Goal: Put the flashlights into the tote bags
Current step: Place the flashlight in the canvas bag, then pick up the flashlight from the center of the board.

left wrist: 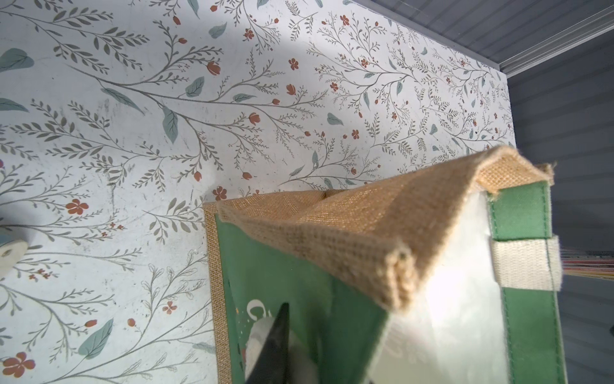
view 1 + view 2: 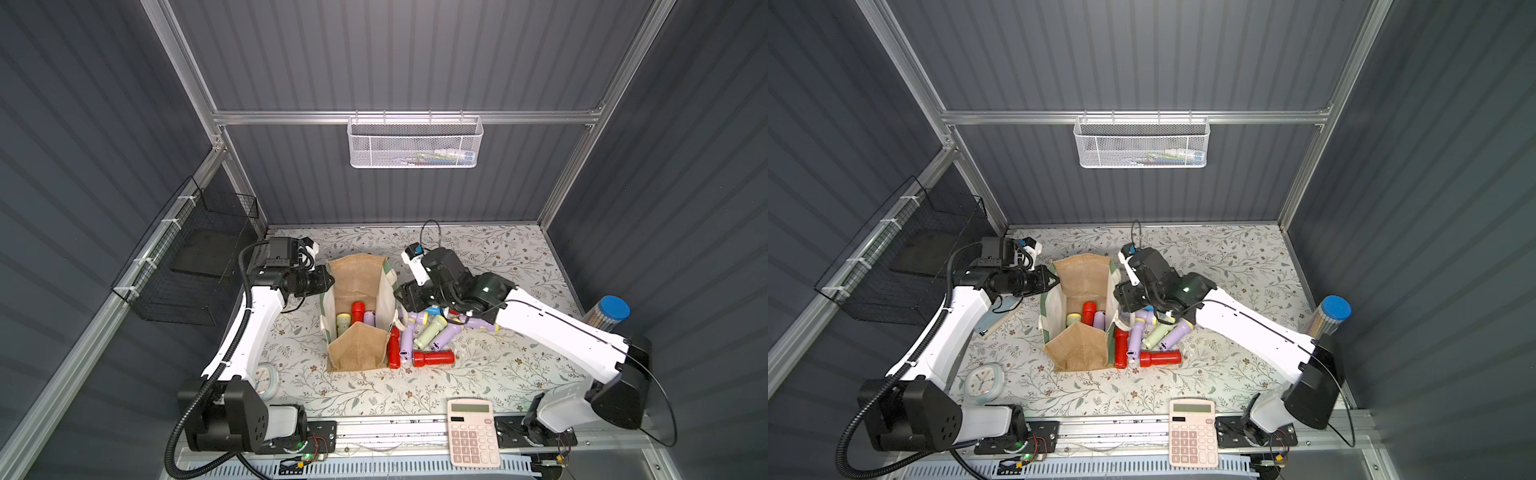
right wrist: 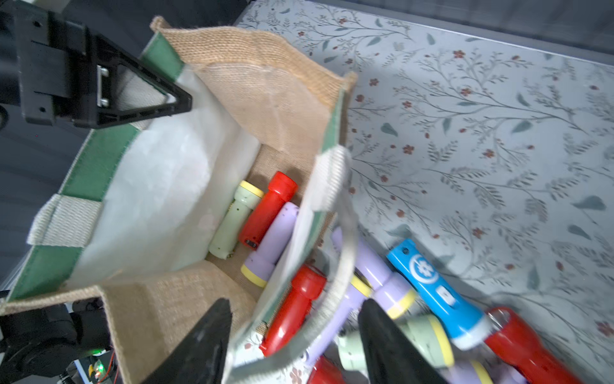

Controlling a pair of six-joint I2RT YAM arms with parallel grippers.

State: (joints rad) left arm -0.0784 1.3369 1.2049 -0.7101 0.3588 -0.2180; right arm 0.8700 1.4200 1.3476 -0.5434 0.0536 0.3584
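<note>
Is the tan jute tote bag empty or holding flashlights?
Not empty: the tan jute tote bag holds a pale green flashlight, a red flashlight and a lilac flashlight.

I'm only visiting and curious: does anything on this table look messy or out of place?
Yes. The flashlights outside lie in a crisscrossed heap against the tote bag, whose near jute end sags inward over the opening. The left gripper pinches its rim, apparently holding it open.
</note>
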